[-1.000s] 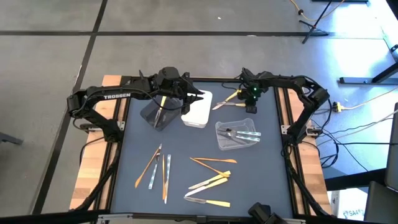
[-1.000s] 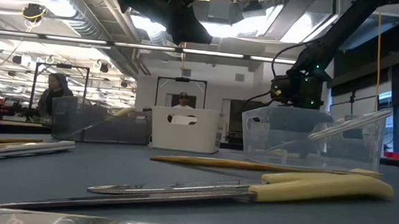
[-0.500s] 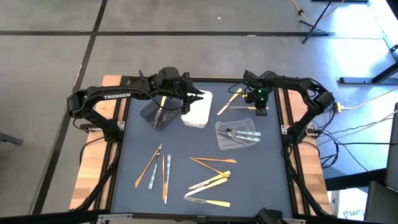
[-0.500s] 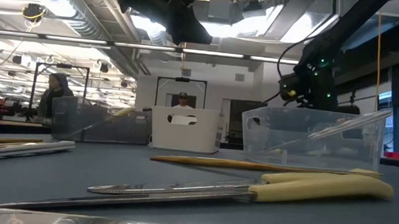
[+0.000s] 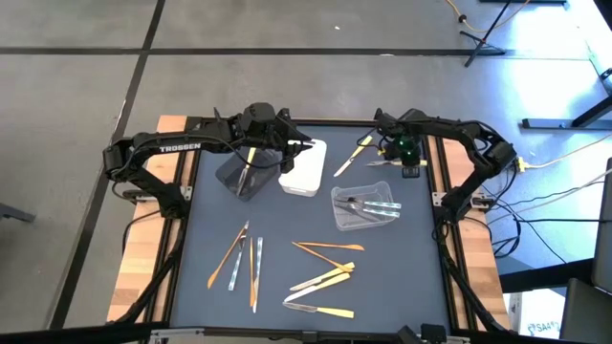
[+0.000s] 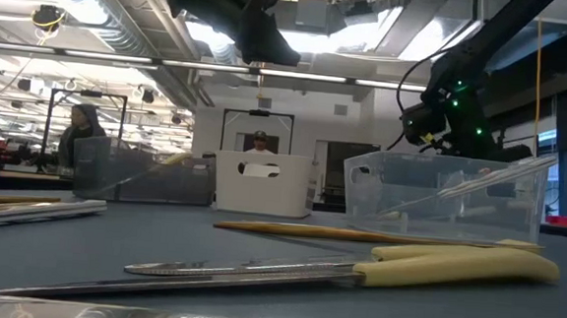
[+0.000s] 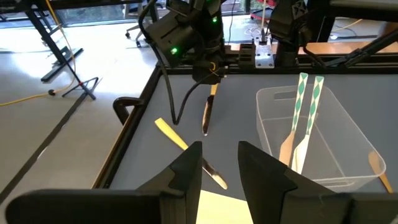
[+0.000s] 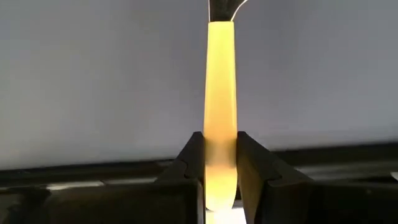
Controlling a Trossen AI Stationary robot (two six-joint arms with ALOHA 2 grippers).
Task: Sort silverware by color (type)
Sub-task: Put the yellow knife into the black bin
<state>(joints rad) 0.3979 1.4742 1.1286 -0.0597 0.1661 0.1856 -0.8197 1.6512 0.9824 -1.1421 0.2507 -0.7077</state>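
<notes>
Right fingers (image 8: 220,163) clamp a yellow-handled utensil (image 8: 221,93) above the tabletop's far right corner; step in hand: carrying it to sort; next, lower into matching tray; left fingers (image 7: 219,168) part-open, empty, above white tray (image 5: 304,169).

One pale yellow-handled utensil (image 8: 221,118) is held roughly level just above the table near the far right corner, pinched at its handle end. Another yellow-handled knife (image 5: 352,156) lies slanted on the mat just beside it. Two green-and-white patterned pieces (image 7: 306,106) lean in the clear tray, and a yellow piece (image 5: 248,156) stands in the dark tray. The remaining silverware (image 5: 325,277) lies scattered flat across the near half: orange-brown, silver-grey and pale yellow pieces, some overlapping.
</notes>
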